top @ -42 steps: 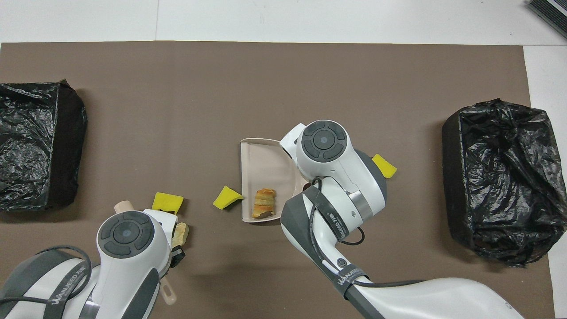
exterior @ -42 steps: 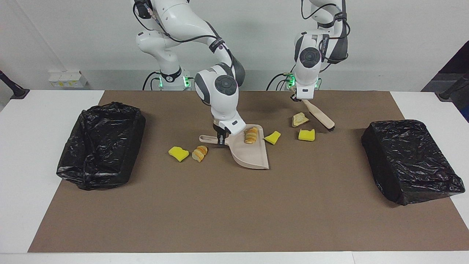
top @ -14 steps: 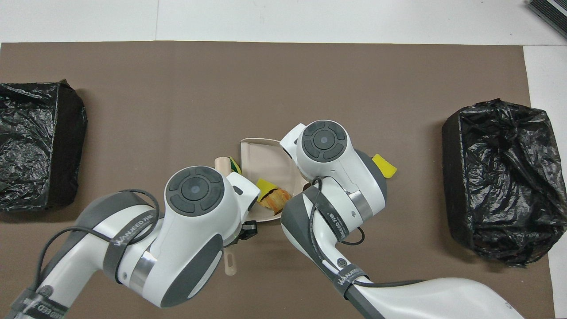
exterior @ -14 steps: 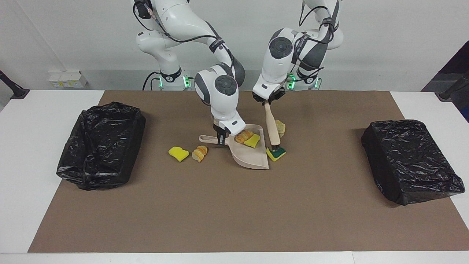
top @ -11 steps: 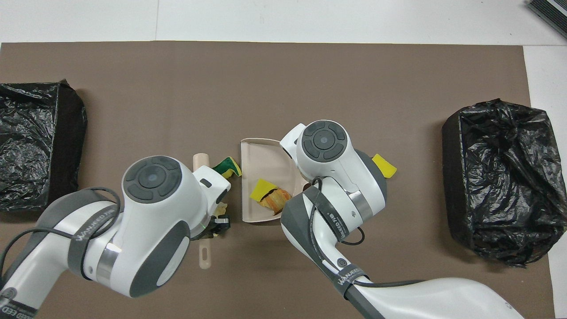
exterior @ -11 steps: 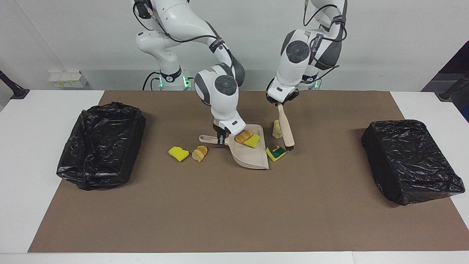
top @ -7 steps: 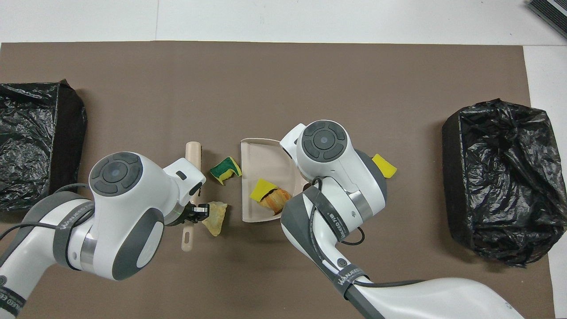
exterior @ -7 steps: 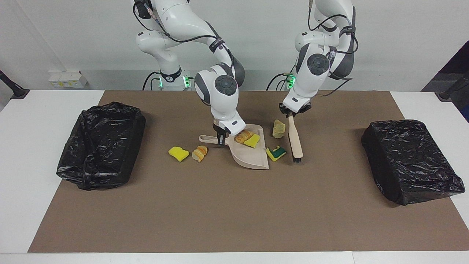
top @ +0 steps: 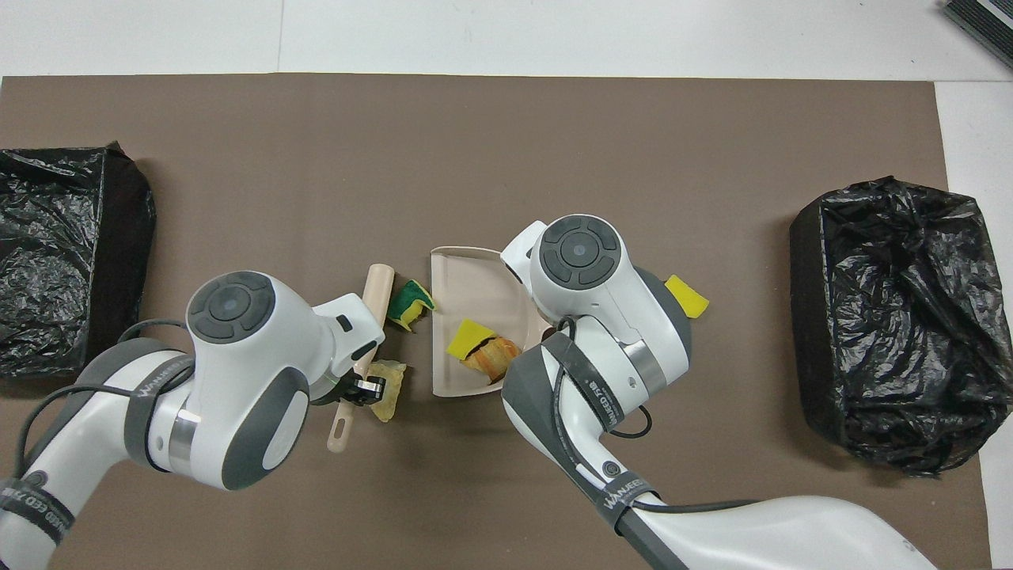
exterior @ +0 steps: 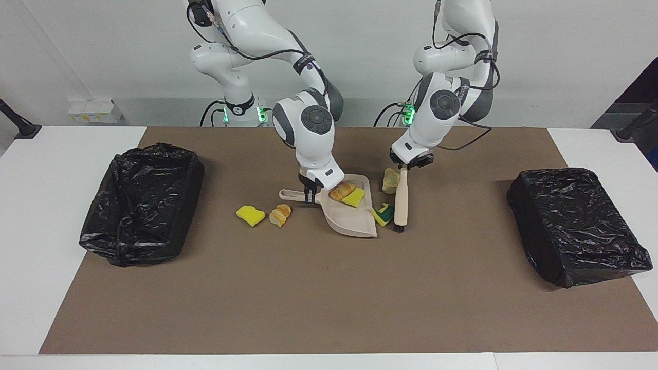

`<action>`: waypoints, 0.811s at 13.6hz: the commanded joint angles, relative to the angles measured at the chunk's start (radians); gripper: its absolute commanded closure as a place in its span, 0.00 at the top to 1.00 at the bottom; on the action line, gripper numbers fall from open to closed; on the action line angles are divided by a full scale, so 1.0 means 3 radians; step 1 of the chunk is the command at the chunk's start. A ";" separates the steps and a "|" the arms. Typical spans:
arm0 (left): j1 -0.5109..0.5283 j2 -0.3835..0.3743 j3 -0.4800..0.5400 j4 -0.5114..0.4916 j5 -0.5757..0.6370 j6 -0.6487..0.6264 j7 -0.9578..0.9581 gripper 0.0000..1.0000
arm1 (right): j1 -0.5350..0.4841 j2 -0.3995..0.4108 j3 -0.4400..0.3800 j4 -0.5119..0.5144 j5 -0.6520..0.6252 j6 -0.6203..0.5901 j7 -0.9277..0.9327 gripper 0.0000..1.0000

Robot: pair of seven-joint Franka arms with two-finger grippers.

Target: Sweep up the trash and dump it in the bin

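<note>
A: Desk (exterior: 31, 231) colour?

B: White, under a plain brown mat (exterior: 329, 288).

A: Bins?

B: Both lined in glossy black plastic: one (exterior: 141, 203), the other (exterior: 576, 226).

A: Tools?

B: Dustpan (exterior: 354, 218) beige. Brush (exterior: 401, 198) beige-handled, dark bristles.

A: Trash?

B: In the dustpan, a tan-orange piece (exterior: 340, 192) and a yellow wedge (exterior: 354, 198). Beside it, a yellow-and-green sponge (exterior: 381, 214) and a pale tan chunk (exterior: 390, 180). On the mat, a yellow wedge (exterior: 250, 215) and a tan-orange piece (exterior: 280, 214).

High facing view, steep overhead view, perhaps equally near; shared dustpan (exterior: 354, 218) mid-table.
</note>
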 commanded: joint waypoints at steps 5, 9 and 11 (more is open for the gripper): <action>-0.0074 -0.0123 -0.0229 0.0709 -0.0363 -0.0718 -0.0323 0.00 | -0.0032 -0.0069 0.0021 -0.0179 0.0009 0.0094 -0.0011 0.00; 0.0002 -0.0398 -0.0183 0.0337 -0.0363 -0.0739 -0.0379 0.00 | -0.0032 -0.0064 0.0021 -0.0179 0.0009 0.0099 -0.0011 0.00; 0.0064 -0.0669 -0.0178 0.0081 -0.0358 -0.0861 -0.0486 0.00 | -0.0027 -0.0069 0.0021 -0.0169 -0.0032 0.0023 -0.0021 0.00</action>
